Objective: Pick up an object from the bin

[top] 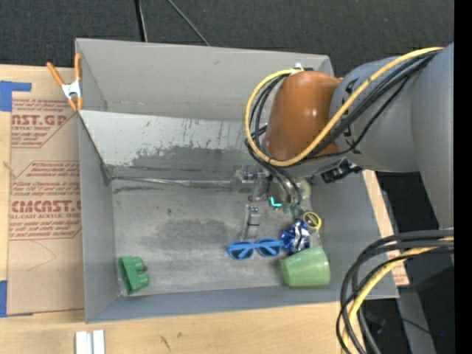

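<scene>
My gripper [253, 216] hangs below the orange wrist cover in the right half of the bin, pointing down at the floor. Just in front of it lies a pair of blue toy sunglasses [255, 250], flat on the bin floor, with a small gap between it and the gripper's tip. To the right of the sunglasses sits a crumpled blue-and-white thing [296, 235], and a light green cup [304, 267] lies on its side beside that. A small yellow-and-black ring [313, 220] rests just above the blue-and-white thing.
A green toy block [133, 274] stands alone in the bin's near left corner. The arm and its yellow and black cables cover the bin's right side. The left and middle floor is bare scuffed metal.
</scene>
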`<action>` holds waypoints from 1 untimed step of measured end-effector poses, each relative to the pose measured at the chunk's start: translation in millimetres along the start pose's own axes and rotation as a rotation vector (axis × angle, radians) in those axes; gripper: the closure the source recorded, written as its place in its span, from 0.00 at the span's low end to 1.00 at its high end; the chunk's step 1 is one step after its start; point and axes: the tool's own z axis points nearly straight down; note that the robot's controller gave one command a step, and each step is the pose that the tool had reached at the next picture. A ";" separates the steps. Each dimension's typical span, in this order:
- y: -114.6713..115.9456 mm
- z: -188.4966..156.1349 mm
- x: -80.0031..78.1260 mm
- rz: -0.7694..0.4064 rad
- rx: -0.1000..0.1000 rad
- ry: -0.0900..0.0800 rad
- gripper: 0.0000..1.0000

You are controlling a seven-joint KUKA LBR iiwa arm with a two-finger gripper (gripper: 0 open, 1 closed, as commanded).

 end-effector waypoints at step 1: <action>-56.0 66.2 82.6 -0.095 0.000 -0.007 0.00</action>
